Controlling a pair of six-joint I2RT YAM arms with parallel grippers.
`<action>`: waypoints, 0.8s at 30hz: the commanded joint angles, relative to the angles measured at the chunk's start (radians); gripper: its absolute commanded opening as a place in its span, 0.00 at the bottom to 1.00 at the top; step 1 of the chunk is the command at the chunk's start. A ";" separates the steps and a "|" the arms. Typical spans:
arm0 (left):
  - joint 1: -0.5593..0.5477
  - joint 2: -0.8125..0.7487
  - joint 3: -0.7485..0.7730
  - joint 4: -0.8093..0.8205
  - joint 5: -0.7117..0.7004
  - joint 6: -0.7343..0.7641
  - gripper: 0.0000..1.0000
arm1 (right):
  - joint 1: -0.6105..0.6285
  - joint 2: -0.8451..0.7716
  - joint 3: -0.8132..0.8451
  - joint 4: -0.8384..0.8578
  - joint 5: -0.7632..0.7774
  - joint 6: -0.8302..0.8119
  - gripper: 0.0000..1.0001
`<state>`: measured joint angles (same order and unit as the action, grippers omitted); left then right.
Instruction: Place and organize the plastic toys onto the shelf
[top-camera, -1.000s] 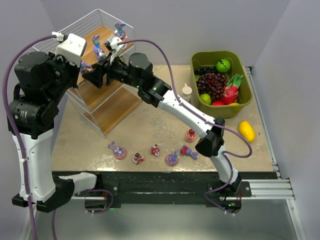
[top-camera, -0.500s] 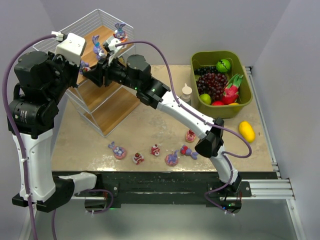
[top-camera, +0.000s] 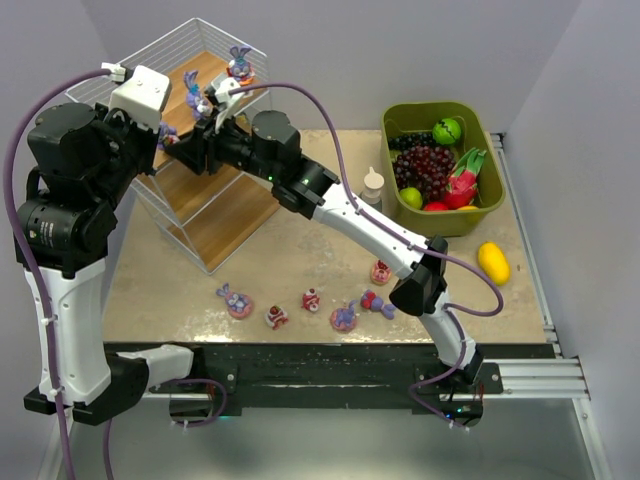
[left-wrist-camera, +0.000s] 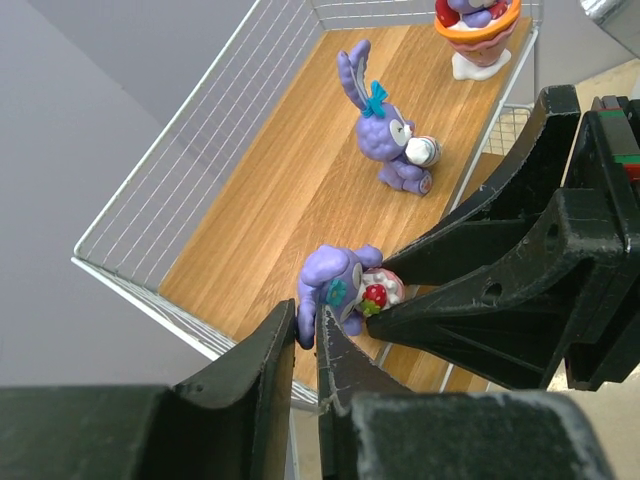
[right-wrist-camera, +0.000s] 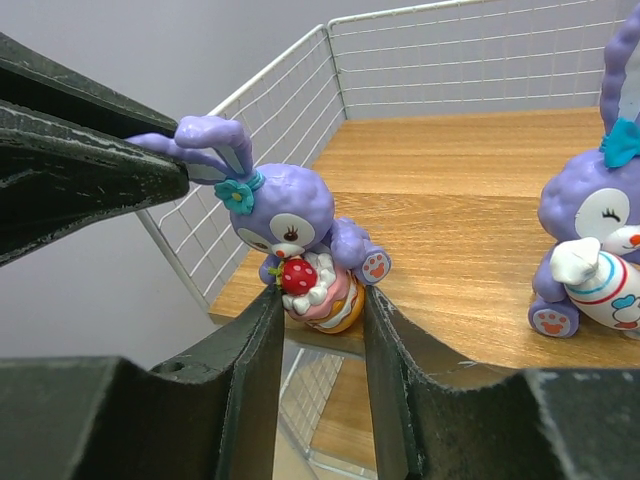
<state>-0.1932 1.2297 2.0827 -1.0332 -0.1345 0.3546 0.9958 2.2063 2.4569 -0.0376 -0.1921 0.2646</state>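
The wire shelf (top-camera: 215, 215) stands at the back left. On the near left corner of its top board (left-wrist-camera: 290, 170) sits a purple bunny on a strawberry cake (right-wrist-camera: 290, 215), which also shows in the left wrist view (left-wrist-camera: 345, 280). My right gripper (right-wrist-camera: 320, 300) is shut on its cake base, one jaw on each side. My left gripper (left-wrist-camera: 305, 325) is opening at the bunny's ear. Two more bunnies (top-camera: 196, 95) (top-camera: 240, 63) stand farther back on the top board. Several toys (top-camera: 236, 301) (top-camera: 311, 298) (top-camera: 381, 270) lie along the table's front.
An olive-green bin (top-camera: 490, 215) with fake fruit stands at the back right. A yellow lemon (top-camera: 493, 262) lies in front of it. A small white bottle (top-camera: 373, 183) stands left of the bin. The right arm stretches across the table's middle.
My right gripper has closed on the bunny's cake base, up against the left gripper. The left arm has barely moved.
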 joint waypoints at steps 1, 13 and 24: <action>-0.009 -0.012 -0.001 0.042 0.016 -0.017 0.21 | 0.015 -0.007 0.034 0.033 0.008 0.001 0.25; -0.009 -0.006 -0.018 0.044 0.018 -0.020 0.23 | 0.020 -0.014 0.014 0.033 0.019 0.007 0.26; -0.008 0.008 -0.029 0.064 0.000 -0.023 0.22 | 0.020 -0.033 0.014 -0.039 0.100 0.102 0.25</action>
<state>-0.1932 1.2316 2.0609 -1.0042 -0.1349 0.3508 1.0080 2.2059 2.4569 -0.0494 -0.1413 0.3084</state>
